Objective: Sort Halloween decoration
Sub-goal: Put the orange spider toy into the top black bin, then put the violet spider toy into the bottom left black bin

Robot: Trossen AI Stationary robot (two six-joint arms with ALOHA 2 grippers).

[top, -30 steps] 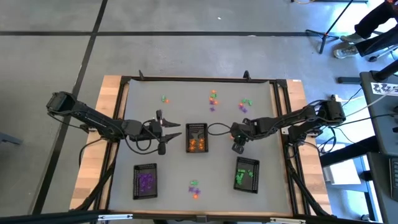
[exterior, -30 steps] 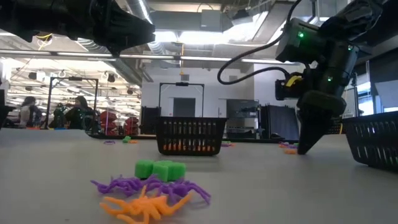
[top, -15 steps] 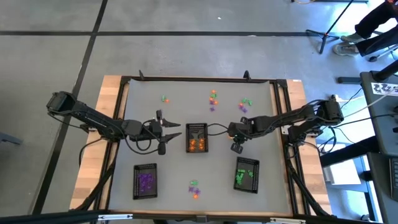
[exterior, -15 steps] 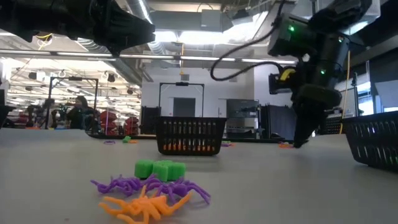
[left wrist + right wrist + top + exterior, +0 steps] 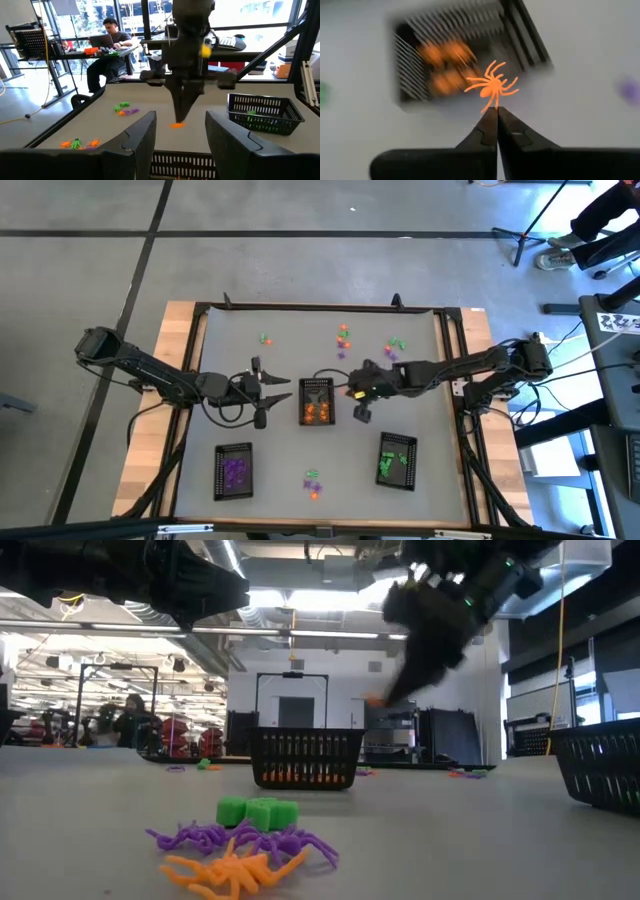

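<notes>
An orange spider (image 5: pixel 492 87) hangs by one leg from the right gripper (image 5: pixel 496 111), its jaws pinched tight, just beside the middle tray holding orange trinkets (image 5: pixel 317 414). Purple trinkets (image 5: pixel 235 471) and green trinkets (image 5: pixel 393 463) fill two other trays; loose trinkets (image 5: pixel 243 844) lie scattered across the worktop (image 5: pixel 270 360).
</notes>
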